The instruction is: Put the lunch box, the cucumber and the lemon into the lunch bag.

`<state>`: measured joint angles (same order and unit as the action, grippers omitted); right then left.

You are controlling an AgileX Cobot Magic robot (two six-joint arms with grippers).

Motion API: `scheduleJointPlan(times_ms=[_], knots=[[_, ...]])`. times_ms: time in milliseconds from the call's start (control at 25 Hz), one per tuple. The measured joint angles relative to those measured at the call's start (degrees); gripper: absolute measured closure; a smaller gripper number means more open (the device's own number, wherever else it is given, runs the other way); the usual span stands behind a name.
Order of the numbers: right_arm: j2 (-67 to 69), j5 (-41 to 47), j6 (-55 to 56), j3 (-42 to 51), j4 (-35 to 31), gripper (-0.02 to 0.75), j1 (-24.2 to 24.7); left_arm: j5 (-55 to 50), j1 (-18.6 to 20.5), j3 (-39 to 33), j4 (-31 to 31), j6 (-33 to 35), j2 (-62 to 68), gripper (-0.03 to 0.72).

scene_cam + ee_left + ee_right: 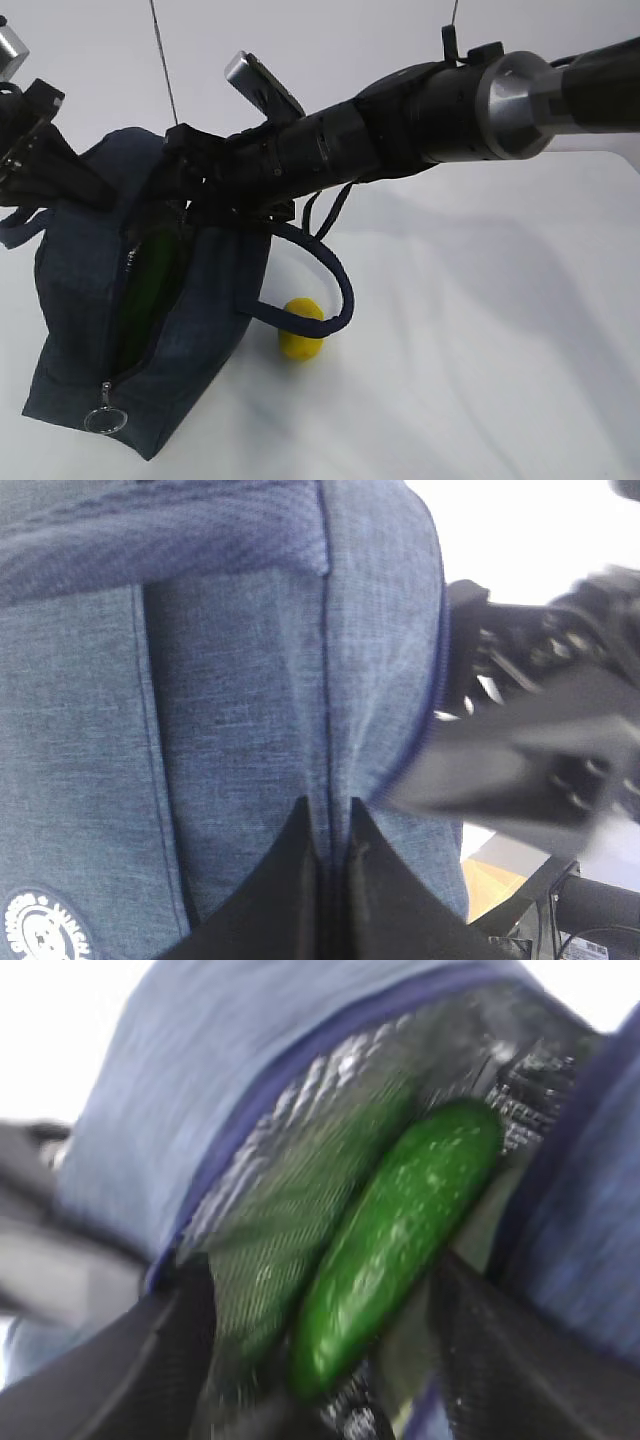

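The navy lunch bag [80, 290] lies tilted on the white table with its top zipper open. My left gripper [330, 815] is shut on a fold of the lunch bag [230, 680] fabric at its far left side. My right gripper [320, 1268] reaches into the bag's mouth, jaws wide apart. The dark green cucumber [400, 1240] lies between the fingers against the silver lining, with a gap on its left side. A green shape, the cucumber [150, 280], shows through the opening. The yellow lemon [300, 330] rests on the table just right of the bag. The lunch box is hidden.
One bag handle [335, 280] loops out over the lemon. The metal ring pull [104, 420] hangs at the near end of the zipper. The right arm [450, 100] stretches across from the upper right. White table [480, 350] spreads to the right.
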<state>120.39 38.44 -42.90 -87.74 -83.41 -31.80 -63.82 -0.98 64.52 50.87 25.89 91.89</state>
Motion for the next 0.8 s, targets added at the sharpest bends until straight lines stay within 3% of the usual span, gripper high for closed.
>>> scheduleJointPlan(times_ms=[360,800], knots=[[-1.8,4.4,-1.3,0.0,4.2,0.252,0.2,-0.1,0.0,0.0,0.0,0.0,0.0,0.691],[-10.8,6.6,2.2,0.0,21.1,0.247,3.5,1.7,0.0,0.0,-4.2,0.0,0.0,0.691]])
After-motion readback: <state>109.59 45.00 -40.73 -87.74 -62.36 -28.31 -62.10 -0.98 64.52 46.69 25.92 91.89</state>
